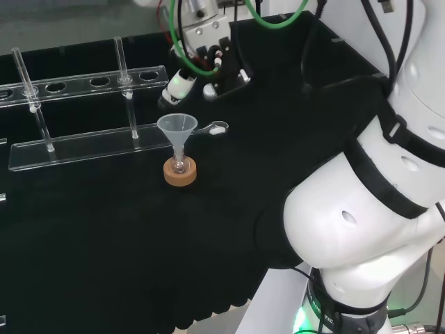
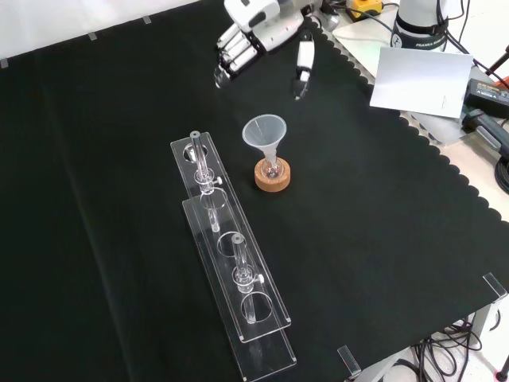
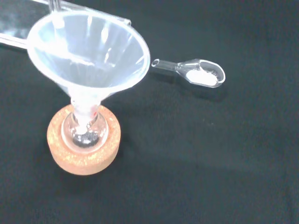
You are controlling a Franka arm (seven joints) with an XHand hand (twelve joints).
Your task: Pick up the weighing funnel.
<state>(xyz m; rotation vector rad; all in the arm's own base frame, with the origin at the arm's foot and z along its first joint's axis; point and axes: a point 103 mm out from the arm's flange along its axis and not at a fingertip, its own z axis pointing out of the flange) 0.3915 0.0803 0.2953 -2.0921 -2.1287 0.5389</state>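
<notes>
The weighing funnel (image 3: 201,73) is a small clear scoop with a short stem and some white powder in its bowl. It lies flat on the black cloth, just right of the big funnel (image 1: 177,129) in the head view, where the weighing funnel (image 1: 215,128) shows as a pale sliver. The funnel (image 3: 88,51) stands mouth up in a small flask (image 3: 84,133) on a cork ring (image 3: 84,145). My hand (image 1: 201,62) hovers above the cloth behind the weighing funnel, apart from it. In the front view the hand (image 2: 254,36) has fingers (image 2: 227,60) relaxed and spread, holding nothing.
A clear plastic rack (image 2: 231,270) with glass tubes stands left of the funnel (image 2: 265,135) in the front view and at the back left in the head view. A white sheet (image 2: 417,79) lies past the cloth's scalloped edge. The arm's white links (image 1: 375,209) stand at the right.
</notes>
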